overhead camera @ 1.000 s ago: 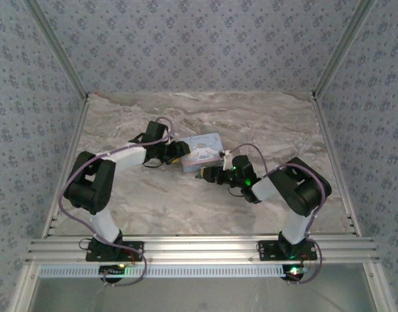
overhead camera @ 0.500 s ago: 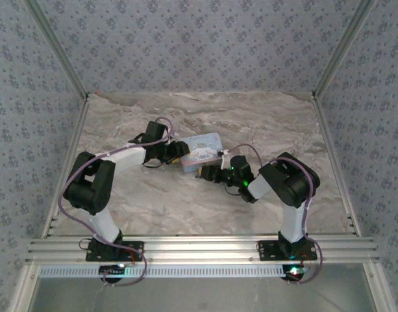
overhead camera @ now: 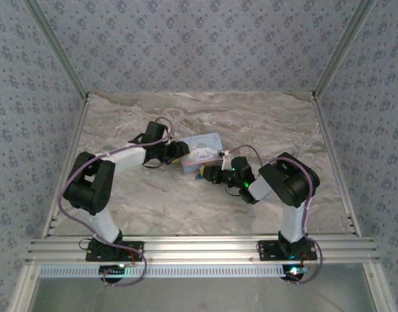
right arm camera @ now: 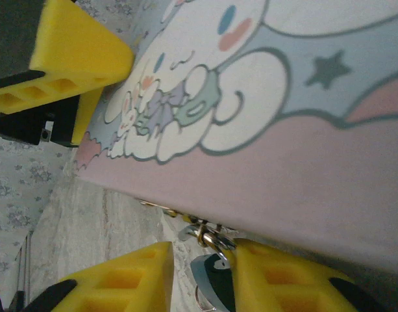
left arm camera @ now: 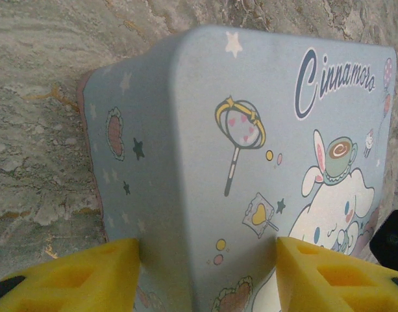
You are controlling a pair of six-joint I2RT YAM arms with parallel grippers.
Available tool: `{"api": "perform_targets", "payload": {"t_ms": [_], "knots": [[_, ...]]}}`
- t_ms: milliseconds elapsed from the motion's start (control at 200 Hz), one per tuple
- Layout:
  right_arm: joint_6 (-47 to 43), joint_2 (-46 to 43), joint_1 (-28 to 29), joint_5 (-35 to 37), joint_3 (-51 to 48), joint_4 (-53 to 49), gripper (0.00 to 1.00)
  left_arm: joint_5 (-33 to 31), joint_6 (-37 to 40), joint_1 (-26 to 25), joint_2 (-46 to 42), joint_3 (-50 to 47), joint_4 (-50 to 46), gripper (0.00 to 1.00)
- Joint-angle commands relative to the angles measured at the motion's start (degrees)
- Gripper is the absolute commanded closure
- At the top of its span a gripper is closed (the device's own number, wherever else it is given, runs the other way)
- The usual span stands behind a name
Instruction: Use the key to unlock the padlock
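Work cell seen from above and from both wrists. The table [overhead camera: 160, 201] has a marble-patterned surface veined in grey and beige. Its near edge is bounded by a ribbed aluminium rail [overhead camera: 199, 247] on which both arm bases sit. Slanting aluminium posts [overhead camera: 56, 55] rise from the far corners, and the walls [overhead camera: 199, 45] behind and to each side carry pale blue-grey wallpaper with a small repeating floral motif. Near the middle of the table lies a light-blue tin [overhead camera: 205, 147] printed with a cartoon figure, stars and the lettering "Cinnamoro". The left gripper [overhead camera: 178, 150] meets the tin's left end; in the left wrist view its yellow fingers [left arm camera: 75, 279] stand one on each side of a rounded corner, both pressed against the tin. The right gripper [right arm camera: 204, 253] is at the tin's near edge, its yellow fingers apart. The padlock [right arm camera: 218, 281], small and dark, sits just off the tin's pink-banded edge between those fingers, against one of them and clear of the other, with a small metal ring [right arm camera: 205, 234] beside it
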Motion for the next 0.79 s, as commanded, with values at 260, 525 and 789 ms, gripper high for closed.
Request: {"api": "perform_targets", "payload": {"t_ms": [260, 525, 789], "knots": [[0.5, 0.7, -0.4, 0.4, -0.3, 0.4, 0.95, -2.3, 0.1, -0.5, -0.6, -1.6, -5.0, 0.45], [1.9, 0.1, -1.0, 1.9, -1.2, 1.1, 1.0, -2.4, 0.1, -0.5, -0.9, -1.7, -5.3, 0.45], [3.7, -2.7, -1.7, 5.2, -3.2, 2.6, 1.0, -2.7, 0.3, -0.5, -1.2, -2.8, -5.1, 0.45]]}}
